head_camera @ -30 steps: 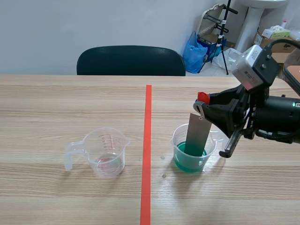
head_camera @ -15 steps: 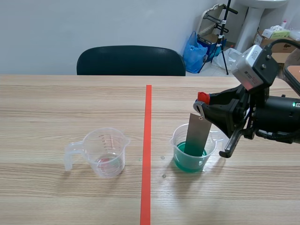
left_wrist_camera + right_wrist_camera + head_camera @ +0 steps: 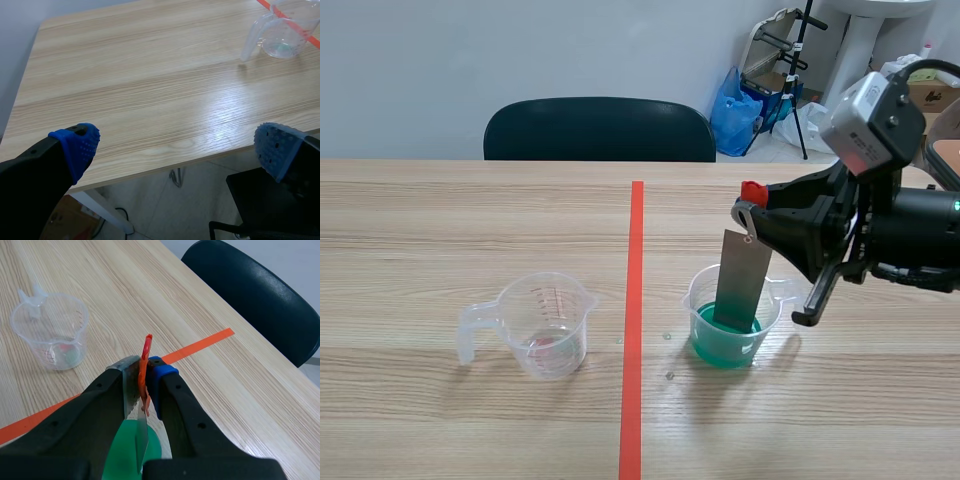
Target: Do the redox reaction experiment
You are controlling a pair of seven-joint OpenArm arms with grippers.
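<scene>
A grey metal plate [image 3: 741, 272] hangs from a red clip [image 3: 753, 191], its lower end dipped in green liquid inside a clear beaker [image 3: 700, 300] right of the tape line. My right gripper [image 3: 761, 214] is shut on the clip, above the beaker. In the right wrist view the clip [image 3: 146, 352] is pinched between my fingers, with the plate [image 3: 142, 438] and green liquid [image 3: 121, 451] below. A second clear beaker [image 3: 546, 324], nearly empty with a faint pink trace, stands left of the line. My left gripper [image 3: 175, 146] is open beyond the table's left edge, far from that beaker [image 3: 282, 36].
A dark chair [image 3: 599, 128] stands behind the table's far edge. A blue bag [image 3: 732, 110], a stand and boxes sit on the floor at the back right. A few droplets lie on the wood near the green beaker.
My right gripper has risen a little, lifting the clip and plate slightly while the plate's end stays in the green beaker. Both beakers are unmoved.
</scene>
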